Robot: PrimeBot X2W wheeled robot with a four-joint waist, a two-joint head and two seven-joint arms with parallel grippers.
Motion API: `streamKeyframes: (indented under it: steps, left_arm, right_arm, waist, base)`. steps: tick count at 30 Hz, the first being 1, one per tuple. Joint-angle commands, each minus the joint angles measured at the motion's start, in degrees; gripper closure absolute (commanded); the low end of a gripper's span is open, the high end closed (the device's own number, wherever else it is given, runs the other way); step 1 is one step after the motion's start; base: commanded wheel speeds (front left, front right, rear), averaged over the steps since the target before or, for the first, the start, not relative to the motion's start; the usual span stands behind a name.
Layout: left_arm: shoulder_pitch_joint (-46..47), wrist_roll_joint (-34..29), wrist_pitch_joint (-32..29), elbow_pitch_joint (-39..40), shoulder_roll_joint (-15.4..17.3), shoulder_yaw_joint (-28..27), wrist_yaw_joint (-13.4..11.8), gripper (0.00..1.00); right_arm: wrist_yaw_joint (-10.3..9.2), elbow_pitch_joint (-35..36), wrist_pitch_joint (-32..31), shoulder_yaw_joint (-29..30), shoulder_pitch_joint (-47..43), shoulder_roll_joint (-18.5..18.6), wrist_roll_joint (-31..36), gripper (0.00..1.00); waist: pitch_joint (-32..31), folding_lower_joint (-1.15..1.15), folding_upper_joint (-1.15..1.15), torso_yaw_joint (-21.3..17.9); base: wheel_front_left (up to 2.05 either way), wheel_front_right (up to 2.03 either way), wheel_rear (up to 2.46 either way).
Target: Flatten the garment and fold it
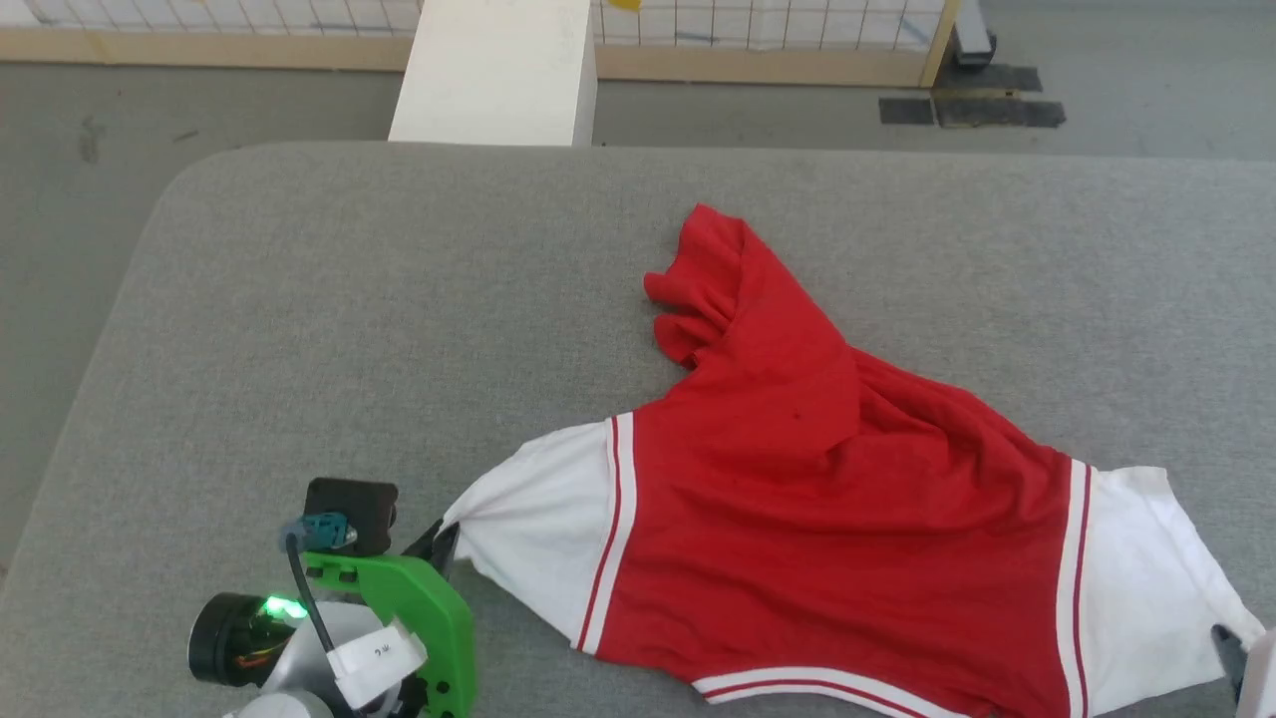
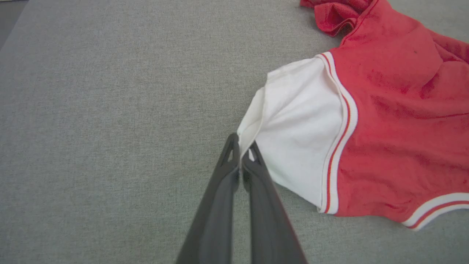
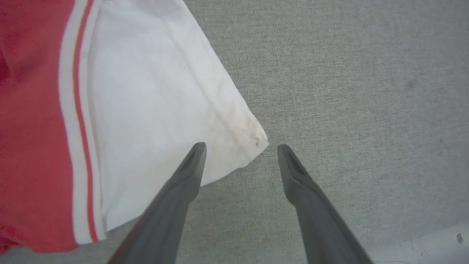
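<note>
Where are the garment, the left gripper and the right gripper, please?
garment (image 1: 797,519), head view, on its red body panel.
left gripper (image 2: 242,146), left wrist view, between its fingertips, shut on the garment's edge.
right gripper (image 3: 242,146), right wrist view, midway between its open fingertips.

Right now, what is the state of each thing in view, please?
garment: spread on the grey surface, wrinkled, far part bunched, not folded.
left gripper: shut on the edge of one white sleeve.
right gripper: open, fingers astride the other sleeve's corner, not gripping.
</note>
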State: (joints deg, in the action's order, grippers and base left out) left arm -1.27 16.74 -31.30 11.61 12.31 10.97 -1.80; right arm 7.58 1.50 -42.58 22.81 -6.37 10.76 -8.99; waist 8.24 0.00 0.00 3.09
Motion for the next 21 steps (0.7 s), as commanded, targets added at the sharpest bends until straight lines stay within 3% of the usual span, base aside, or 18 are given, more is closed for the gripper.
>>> streamKeyframes:
  steps: [1,6,14,15,16,17,21]
  left_arm:
    - [-0.56,0.36,-0.36,0.62,0.44,0.1,0.18,1.0]
    - [-0.22,0.31,-0.96,1.47,0.68,0.71,0.33,1.0]
    - [0.2,0.27,-1.15,1.52,0.61,1.59,0.3,1.0]
    - [0.21,0.32,-1.14,1.4,0.66,1.6,0.3,1.0]
    - [0.22,0.4,-1.13,1.26,0.7,1.59,0.32,1.0]
    - [0.21,0.54,-1.1,1.02,0.77,1.53,0.34,1.0]
    - [-0.04,1.43,-0.31,0.4,0.9,1.21,0.71,1.0]
  right_arm:
    - [-0.09,-0.82,-0.74,0.52,1.82,0.17,0.12,0.0]
    - [-0.09,-4.32,-2.46,1.38,4.1,1.17,0.53,0.0]
    - [-0.09,-9.2,-2.37,0.76,4.39,-0.21,0.68,0.0]
    - [-0.09,-9.59,-2.0,0.45,4.43,-0.49,0.28,0.52]
    - [-0.09,-9.87,-1.72,0.14,4.42,-0.58,0.03,0.87]
    - [-0.09,-10.12,-1.31,-0.44,4.4,-0.56,-0.33,1.0]
    - [-0.09,-9.24,1.34,-2.0,4.82,-0.28,-2.78,1.0]
  waist:
    - [0.79,0.0,0.0,0.53]
    - [1.88,0.0,0.0,1.24]
    - [2.9,0.0,0.0,1.59]
    - [2.91,0.0,0.0,1.53]
    - [2.87,0.0,0.0,1.47]
    - [2.73,0.0,0.0,1.35]
    - [1.22,0.0,0.0,0.63]
  base:
    - [0.0,0.0,0.0]
    - [0.0,0.0,0.0]
    - [0.0,0.0,0.0]
    - [0.0,0.0,0.0]
    - [0.0,0.0,0.0]
    - [0.0,0.0,0.0]
    - [0.0,0.0,0.0]
